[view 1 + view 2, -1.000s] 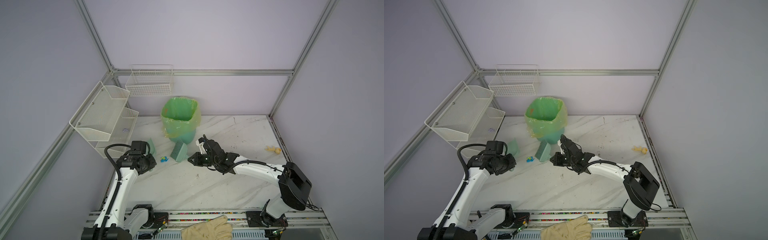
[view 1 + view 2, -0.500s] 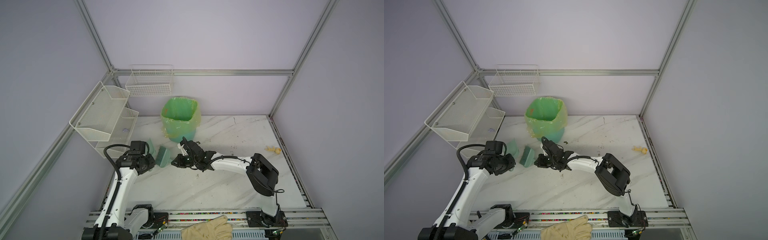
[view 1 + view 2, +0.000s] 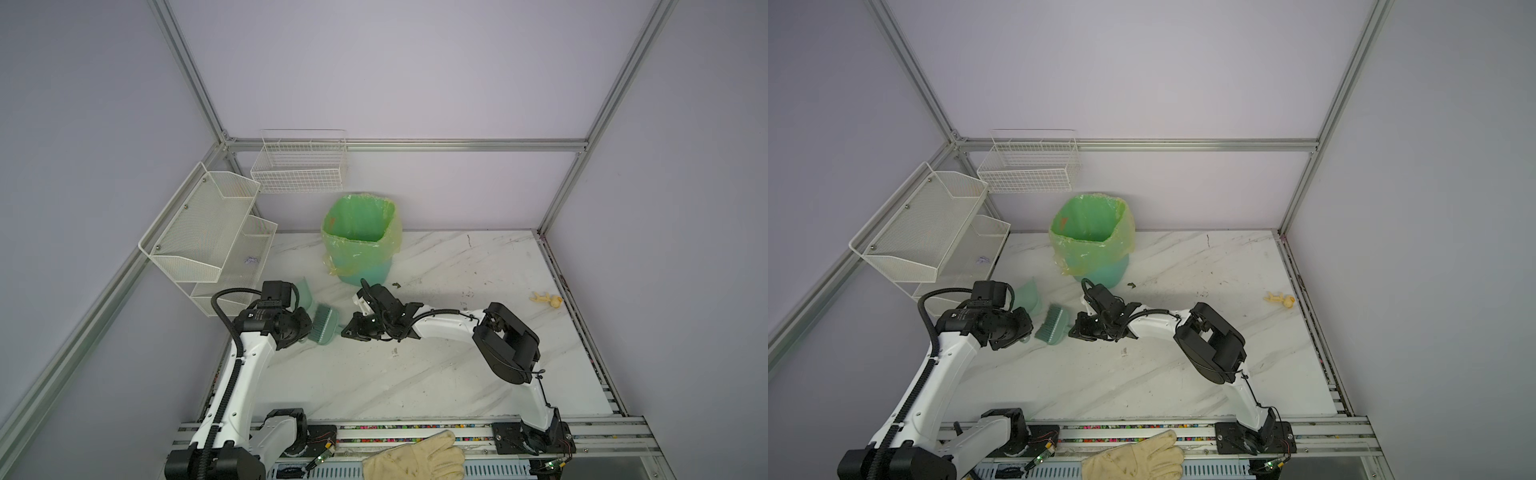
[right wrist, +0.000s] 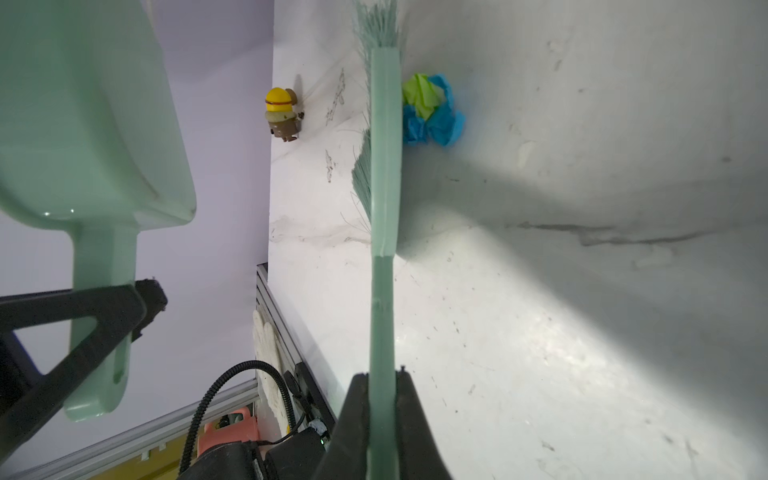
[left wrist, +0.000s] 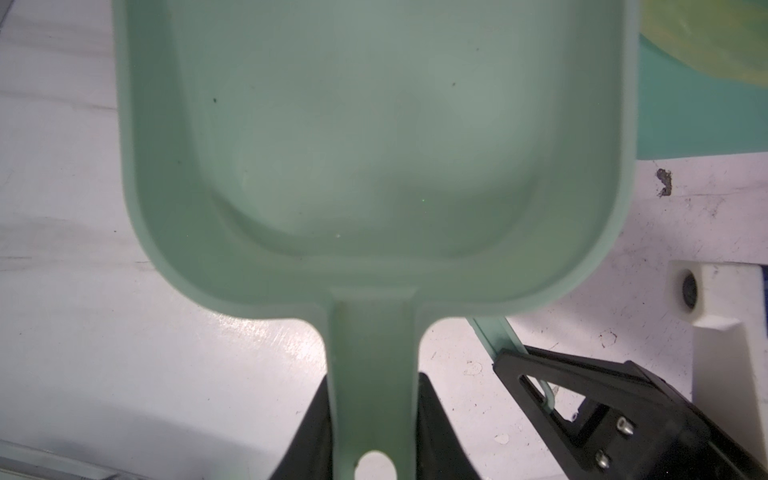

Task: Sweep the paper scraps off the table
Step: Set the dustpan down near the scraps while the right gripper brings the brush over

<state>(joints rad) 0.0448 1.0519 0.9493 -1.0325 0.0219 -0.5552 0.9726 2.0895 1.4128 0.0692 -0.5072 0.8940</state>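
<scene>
The left tool (image 5: 372, 419) is clamped on the handle of the green dustpan (image 5: 374, 145), and the right tool (image 4: 380, 415) is closed tight on the handle of the green brush (image 4: 384, 166). The paper scraps (image 4: 432, 110), blue and lime wads bunched together, lie on the desk (image 3: 415, 374), touching the brush head.

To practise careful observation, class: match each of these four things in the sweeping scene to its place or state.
Things:
1 mint-green plastic dustpan
2 mint-green bristle brush
3 crumpled blue and lime paper scraps
4 cream fabric work glove

States:
A on the front aluminium rail
B gripped by the left end effector
C beside the brush head
D gripped by the right end effector

Pairs: 1-B, 2-D, 3-C, 4-A
</scene>
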